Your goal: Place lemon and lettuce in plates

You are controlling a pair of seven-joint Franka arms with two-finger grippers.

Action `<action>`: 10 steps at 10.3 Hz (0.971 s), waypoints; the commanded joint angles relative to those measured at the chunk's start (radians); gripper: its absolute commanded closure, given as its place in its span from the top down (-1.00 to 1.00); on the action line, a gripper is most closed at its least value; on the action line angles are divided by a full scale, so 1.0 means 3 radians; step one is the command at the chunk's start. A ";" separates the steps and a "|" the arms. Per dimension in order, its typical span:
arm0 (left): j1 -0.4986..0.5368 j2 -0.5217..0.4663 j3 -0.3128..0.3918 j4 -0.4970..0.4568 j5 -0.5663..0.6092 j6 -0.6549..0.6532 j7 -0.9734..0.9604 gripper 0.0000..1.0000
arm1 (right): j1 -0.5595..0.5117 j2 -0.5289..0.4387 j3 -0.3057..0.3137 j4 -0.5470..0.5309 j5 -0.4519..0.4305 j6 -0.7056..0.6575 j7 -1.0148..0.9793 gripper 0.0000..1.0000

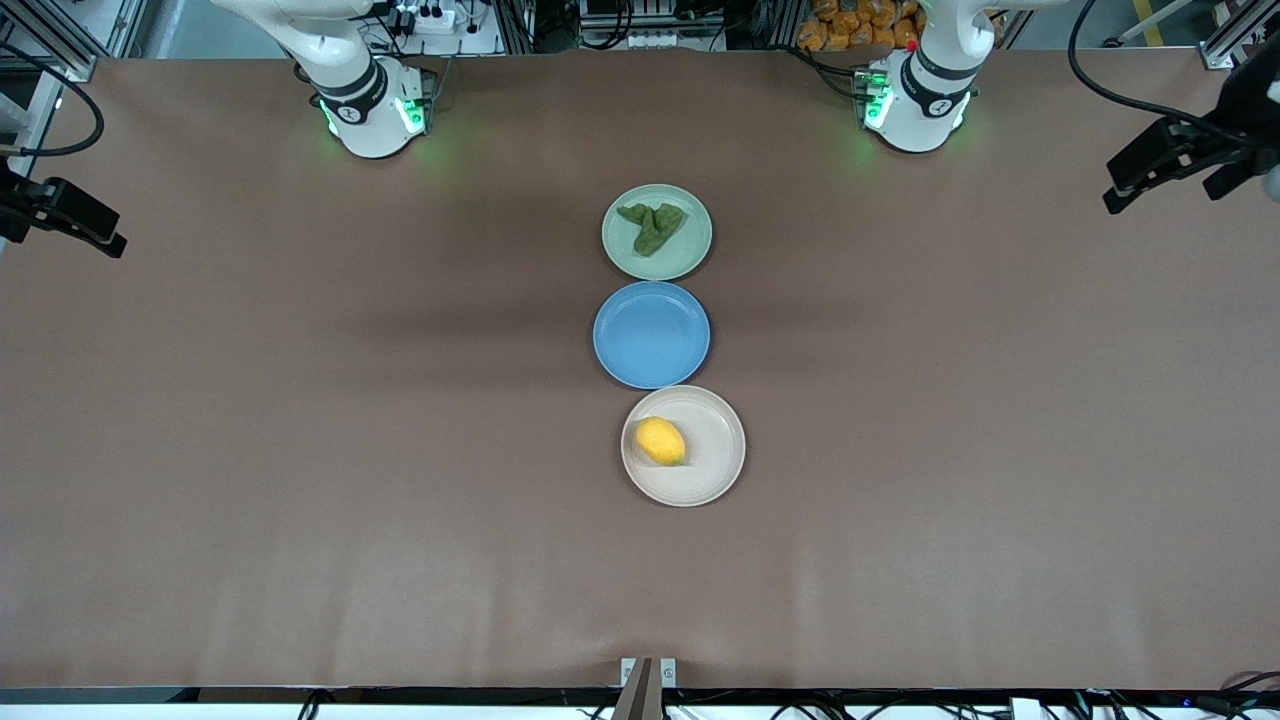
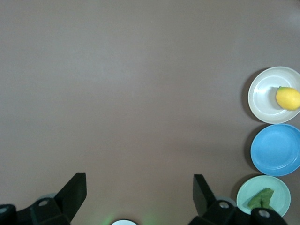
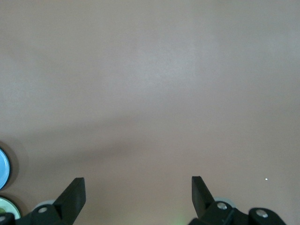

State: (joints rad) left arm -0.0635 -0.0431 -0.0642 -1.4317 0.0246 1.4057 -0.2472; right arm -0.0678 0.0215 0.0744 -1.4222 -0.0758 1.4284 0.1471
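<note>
The small oval bright yellow lemon (image 1: 661, 441) lies in the round beige-cream plate (image 1: 716, 474), the plate nearest the front camera, its long axis slanting toward the right arm's base. The wrinkly dull-green lettuce (image 1: 652, 226) sits in the pale mint plate (image 1: 622, 255); a blue plate (image 1: 651, 335) lies between. The left gripper (image 2: 139, 192) and the right gripper (image 3: 138, 193) hover with fingers spread over the bare brown table (image 1: 300, 450).

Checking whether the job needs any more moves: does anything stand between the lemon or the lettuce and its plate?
Nothing visible does. The lemon already lies in the beige plate and the lettuce in the mint green plate; the blue plate sits between them.
</note>
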 commanded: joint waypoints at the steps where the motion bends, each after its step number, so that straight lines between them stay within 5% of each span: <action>1: 0.0078 -0.0168 0.0015 -0.0131 0.0015 0.0008 0.0255 1.00 | -0.0035 -0.0041 0.0003 -0.0096 0.0023 0.0106 -0.0040 1.00; 10: 0.0140 0.0113 0.0005 -0.0100 0.0025 0.0095 0.0303 1.00 | -0.0035 0.0021 -0.0018 -0.0194 0.0017 0.0372 -0.0040 1.00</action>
State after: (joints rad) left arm -0.0291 -0.0132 -0.0577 -1.4619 0.0246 1.4204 -0.1736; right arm -0.0680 0.0355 0.0659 -1.4672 -0.0758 1.5325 0.1471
